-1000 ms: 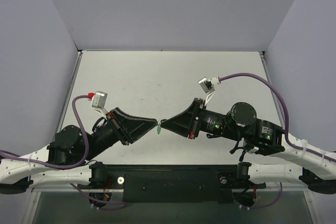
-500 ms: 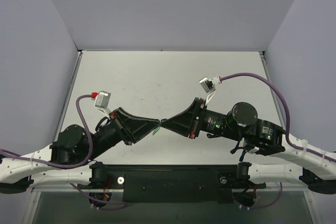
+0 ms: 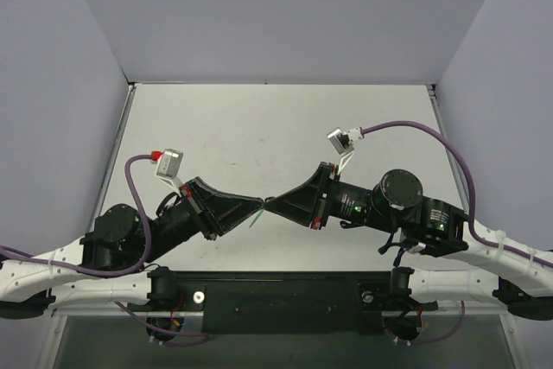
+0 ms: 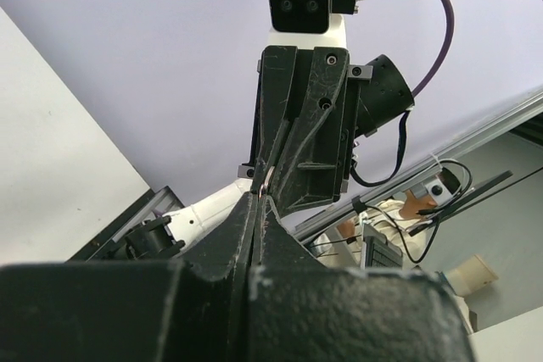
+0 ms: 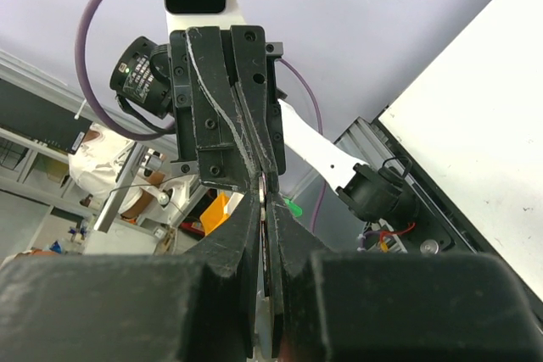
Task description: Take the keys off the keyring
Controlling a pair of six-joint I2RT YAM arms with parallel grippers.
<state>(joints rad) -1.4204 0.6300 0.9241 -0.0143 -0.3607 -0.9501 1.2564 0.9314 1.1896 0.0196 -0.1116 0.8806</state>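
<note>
Where the tips meet above the table (image 3: 259, 127), left gripper (image 3: 259, 204) fingers press together, right gripper (image 3: 269, 204) pinches the silver keyring (image 4: 266, 181); green key (image 3: 256, 218) dangles at their 7 o'clock

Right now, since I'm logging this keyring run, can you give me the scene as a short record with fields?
left gripper: jaws closed, tip to tip with the right
right gripper: jaws closed, meeting the left above the table
key: green piece hanging at the meeting tips, off the table
keyring: probably the silvery glint at the right gripper's tips; too small to be sure
who grips what: cannot tell
</note>
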